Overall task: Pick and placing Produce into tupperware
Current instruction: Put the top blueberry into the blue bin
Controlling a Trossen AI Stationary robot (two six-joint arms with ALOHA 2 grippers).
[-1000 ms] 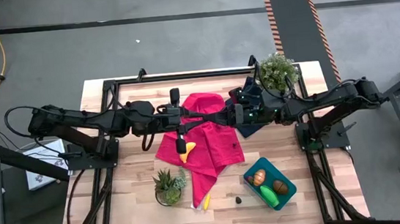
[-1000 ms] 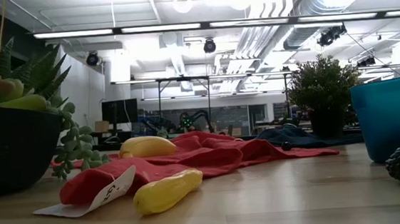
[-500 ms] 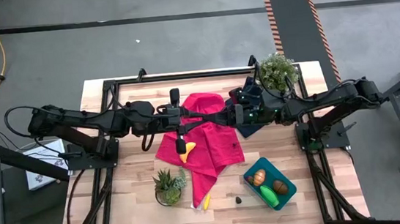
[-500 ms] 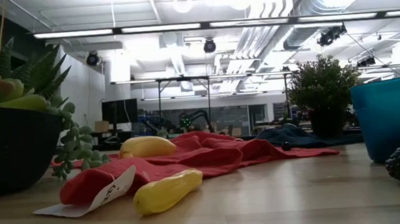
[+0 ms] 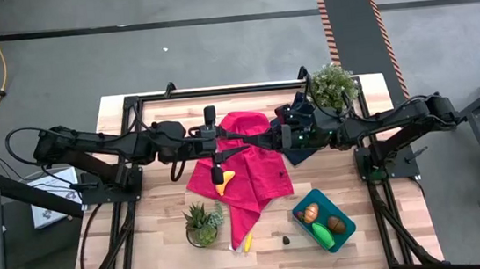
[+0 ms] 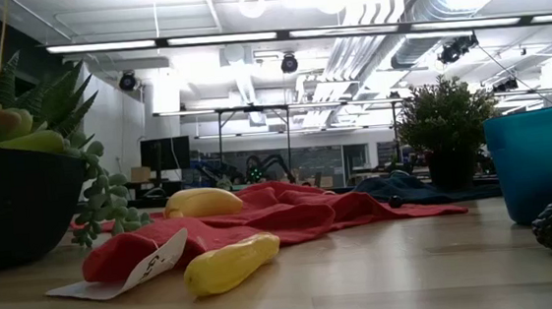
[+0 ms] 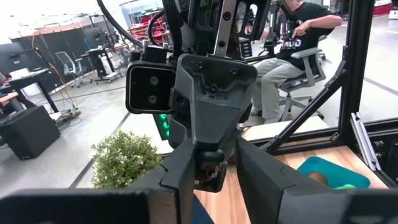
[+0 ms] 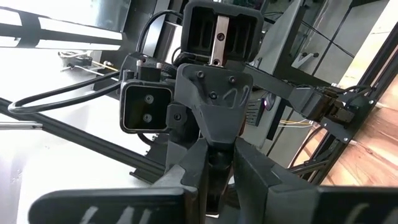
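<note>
Around the teal tupperware (image 5: 346, 239) the wood lies open on its far side. Toward the table's front-left a small dark lump (image 5: 286, 237) sits near it, then a yellow banana (image 5: 247, 241) at the red cloth's (image 5: 246, 180) hem, then a succulent pot (image 5: 202, 225) (the tallest thing nearby).

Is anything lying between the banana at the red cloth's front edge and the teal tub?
Only a small dark piece sits on the bare wood between the banana and the teal tub, close to the direct line. Lifting the banana over should clear it.
</note>
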